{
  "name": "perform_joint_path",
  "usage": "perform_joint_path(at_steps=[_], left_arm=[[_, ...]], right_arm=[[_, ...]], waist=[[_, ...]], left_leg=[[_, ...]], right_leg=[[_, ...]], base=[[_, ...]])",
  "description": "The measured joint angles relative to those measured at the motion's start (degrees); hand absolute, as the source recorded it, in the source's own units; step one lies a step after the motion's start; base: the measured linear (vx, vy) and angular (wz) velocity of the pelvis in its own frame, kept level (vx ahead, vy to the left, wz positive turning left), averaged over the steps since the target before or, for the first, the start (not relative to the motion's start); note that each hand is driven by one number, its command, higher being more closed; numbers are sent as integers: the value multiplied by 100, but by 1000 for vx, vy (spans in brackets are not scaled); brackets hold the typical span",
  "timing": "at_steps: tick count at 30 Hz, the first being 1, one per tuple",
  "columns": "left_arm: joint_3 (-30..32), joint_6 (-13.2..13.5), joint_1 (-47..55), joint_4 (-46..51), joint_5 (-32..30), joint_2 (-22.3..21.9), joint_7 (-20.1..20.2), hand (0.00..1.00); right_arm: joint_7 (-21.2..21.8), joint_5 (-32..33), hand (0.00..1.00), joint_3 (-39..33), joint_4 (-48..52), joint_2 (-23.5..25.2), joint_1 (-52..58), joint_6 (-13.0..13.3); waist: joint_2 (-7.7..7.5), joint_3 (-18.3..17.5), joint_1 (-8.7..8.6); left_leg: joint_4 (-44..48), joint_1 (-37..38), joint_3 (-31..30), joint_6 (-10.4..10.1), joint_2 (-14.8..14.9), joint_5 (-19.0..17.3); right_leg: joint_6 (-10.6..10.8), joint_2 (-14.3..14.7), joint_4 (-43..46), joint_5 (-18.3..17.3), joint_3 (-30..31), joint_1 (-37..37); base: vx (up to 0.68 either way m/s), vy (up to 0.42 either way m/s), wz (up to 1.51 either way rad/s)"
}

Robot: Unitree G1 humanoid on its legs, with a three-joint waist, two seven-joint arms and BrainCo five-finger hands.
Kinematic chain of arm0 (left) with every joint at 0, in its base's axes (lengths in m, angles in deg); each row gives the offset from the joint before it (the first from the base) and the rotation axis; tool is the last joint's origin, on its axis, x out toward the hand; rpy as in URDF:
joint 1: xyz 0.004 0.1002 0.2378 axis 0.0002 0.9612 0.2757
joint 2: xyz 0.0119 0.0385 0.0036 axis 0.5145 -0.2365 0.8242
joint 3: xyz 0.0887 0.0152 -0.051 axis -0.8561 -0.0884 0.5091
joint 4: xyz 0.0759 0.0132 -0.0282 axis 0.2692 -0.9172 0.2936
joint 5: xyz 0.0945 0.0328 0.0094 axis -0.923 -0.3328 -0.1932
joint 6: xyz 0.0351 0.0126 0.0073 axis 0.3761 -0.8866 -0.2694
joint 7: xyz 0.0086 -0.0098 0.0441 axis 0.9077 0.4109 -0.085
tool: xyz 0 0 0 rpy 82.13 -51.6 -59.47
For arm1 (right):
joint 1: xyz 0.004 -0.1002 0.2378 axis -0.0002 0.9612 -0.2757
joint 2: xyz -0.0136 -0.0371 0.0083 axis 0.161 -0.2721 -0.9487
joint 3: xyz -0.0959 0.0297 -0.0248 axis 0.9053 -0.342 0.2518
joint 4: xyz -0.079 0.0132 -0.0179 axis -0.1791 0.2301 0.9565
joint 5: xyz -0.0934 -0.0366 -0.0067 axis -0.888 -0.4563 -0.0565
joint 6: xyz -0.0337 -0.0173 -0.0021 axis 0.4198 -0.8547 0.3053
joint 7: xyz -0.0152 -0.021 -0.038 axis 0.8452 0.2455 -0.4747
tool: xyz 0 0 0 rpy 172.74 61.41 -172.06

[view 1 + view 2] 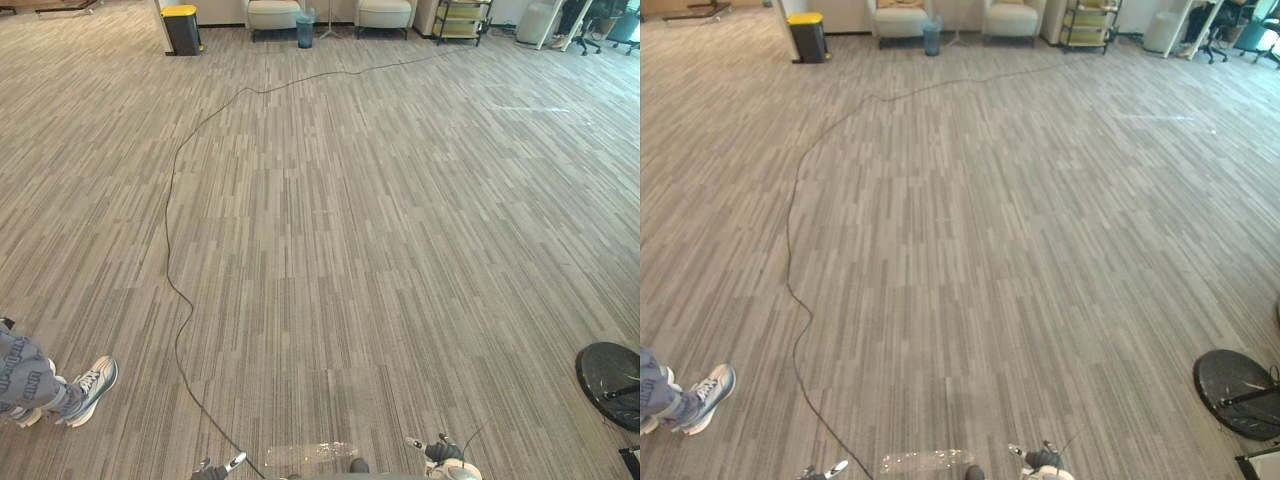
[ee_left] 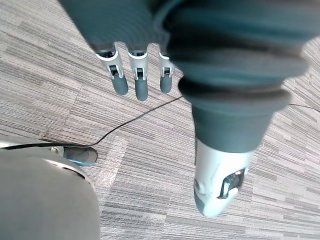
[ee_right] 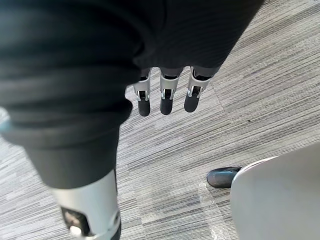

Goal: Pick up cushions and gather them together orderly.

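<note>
Grey striped carpet [image 1: 380, 250]; left hand [image 2: 141, 82] and right hand [image 3: 167, 97] hang straight-fingered, empty; a person's sneaker [image 1: 92, 385], leg cut off.

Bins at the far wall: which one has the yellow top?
The larger dark bin, left of both armchairs. The smaller teal bin standing between the armchairs has no yellow on it.
</note>
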Motion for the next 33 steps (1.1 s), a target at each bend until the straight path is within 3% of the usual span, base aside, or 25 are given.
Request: perform_joint_path(at_steps=[26, 33], left_arm=[[-506, -16, -30, 2, -111, 181, 27, 0], [-677, -7, -22, 1, -166, 224, -3, 0]], right_arm=[[15, 16, 0, -243, -193, -19, -74, 15], [14, 20, 0, -243, -190, -19, -63, 42]], waist=[[-16, 12, -7], [-16, 12, -8]], left_leg=[[62, -95, -319, 16, -95, -18], [-56, -99, -359, 124, -101, 74]], right_leg=[[39, -120, 63, -104, -382, 53], [53, -123, 105, -168, -441, -2]], base=[[-12, -5, 7], [-68, -17, 3]])
